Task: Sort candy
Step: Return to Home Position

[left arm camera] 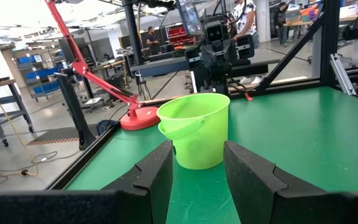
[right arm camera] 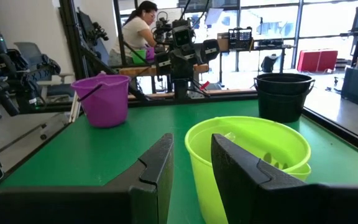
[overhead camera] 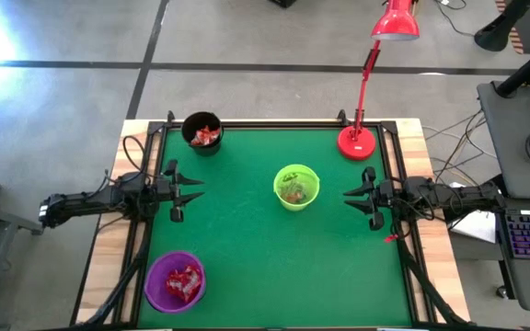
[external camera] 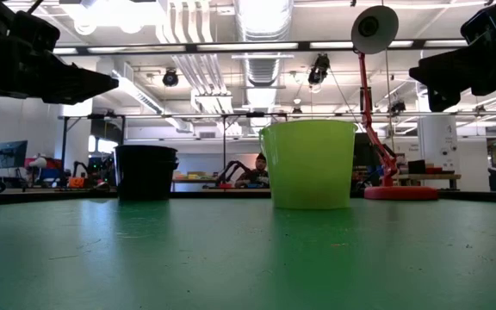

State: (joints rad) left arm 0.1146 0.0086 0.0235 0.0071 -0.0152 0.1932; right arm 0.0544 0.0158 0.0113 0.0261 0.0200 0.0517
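Observation:
Three cups stand on the green mat. The black cup (overhead camera: pixel 202 131) at the far left holds red candy (overhead camera: pixel 206 137). In the middle, the green cup (overhead camera: pixel 296 187) holds pale candy (overhead camera: pixel 293 192). The purple cup (overhead camera: pixel 175 280) at the near left holds red candy (overhead camera: pixel 184 281). My left gripper (overhead camera: pixel 196 188) hangs level over the left edge, open, pointing at the green cup (left arm camera: pixel 194 130). My right gripper (overhead camera: pixel 348 198) hangs level over the right edge, open, also facing the green cup (right arm camera: pixel 247 162). Nothing lies between either pair of fingers.
A red desk lamp stands with its base (overhead camera: pixel 356 142) on the far right corner of the mat, its arm reaching up over the far edge. A black frame (overhead camera: pixel 274 123) runs around the mat. Bare mat lies in front of the green cup (external camera: pixel 308 164).

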